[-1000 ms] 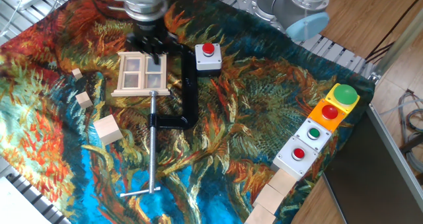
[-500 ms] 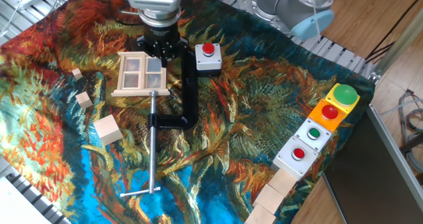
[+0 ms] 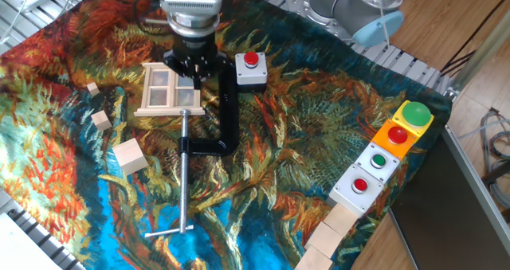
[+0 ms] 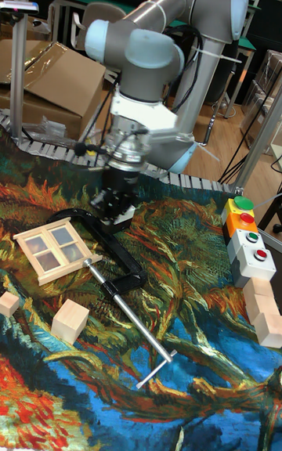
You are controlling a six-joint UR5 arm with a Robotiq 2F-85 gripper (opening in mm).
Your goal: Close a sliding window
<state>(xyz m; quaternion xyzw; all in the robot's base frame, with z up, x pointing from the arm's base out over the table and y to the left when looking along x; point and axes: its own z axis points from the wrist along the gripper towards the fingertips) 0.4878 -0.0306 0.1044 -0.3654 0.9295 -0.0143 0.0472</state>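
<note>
On the left of the tabletop, the sliding window (image 3: 169,89) lies flat on the patterned cloth (image 3: 319,135), with wooden cubes (image 3: 131,156) to its left. The claw (image 3: 192,68) hangs at the window's right edge; it is closed. Further right stand a black C-clamp (image 3: 225,111) and a grey box with a red button (image 3: 251,69).

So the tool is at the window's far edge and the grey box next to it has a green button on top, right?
Not quite. The tool is at the far edge of the sliding window, but the grey box beside it carries a red button, not a green one. The fixed view shows this plainly.
</note>
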